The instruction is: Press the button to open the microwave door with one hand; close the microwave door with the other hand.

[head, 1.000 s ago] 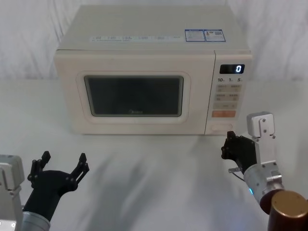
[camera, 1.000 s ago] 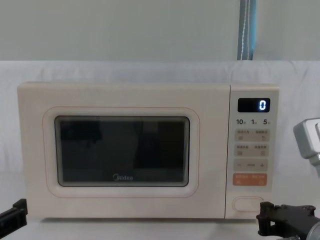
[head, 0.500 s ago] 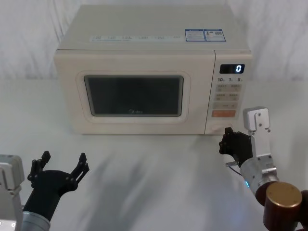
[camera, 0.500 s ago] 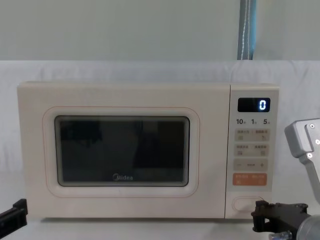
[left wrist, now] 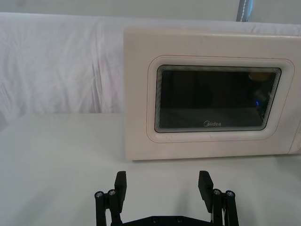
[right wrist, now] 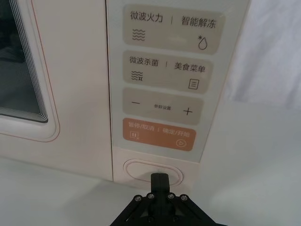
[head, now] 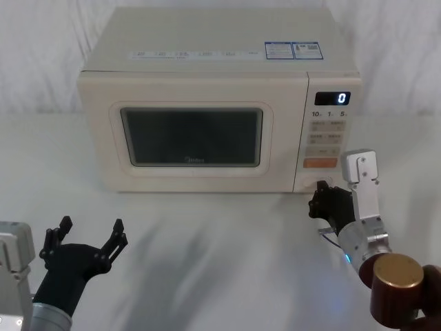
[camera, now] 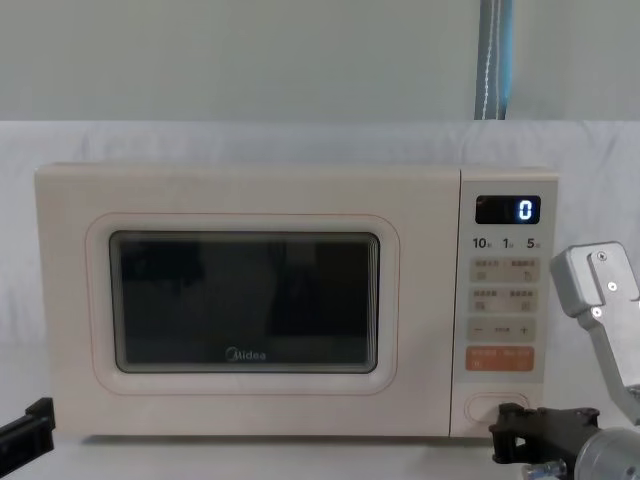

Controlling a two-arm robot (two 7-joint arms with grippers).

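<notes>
Right gripper (right wrist: 160, 179), fingers pinched together, tips against the button (right wrist: 141, 170) (door (head: 191, 135) shut); left gripper (left wrist: 162, 186) spread wide, parked low.

The black angular right gripper (right wrist: 160, 181) rises from six o'clock, its fingers pressed together into one tip; that tip sits against the lower edge of the cream pill-shaped oval button (right wrist: 151, 170); at twelve o'clock from the button lies the orange rectangular key (right wrist: 158, 134); above it run beige keys with printed characters (right wrist: 164, 70); at nine o'clock stands the cream microwave door (right wrist: 70, 84), flush with the panel.
</notes>
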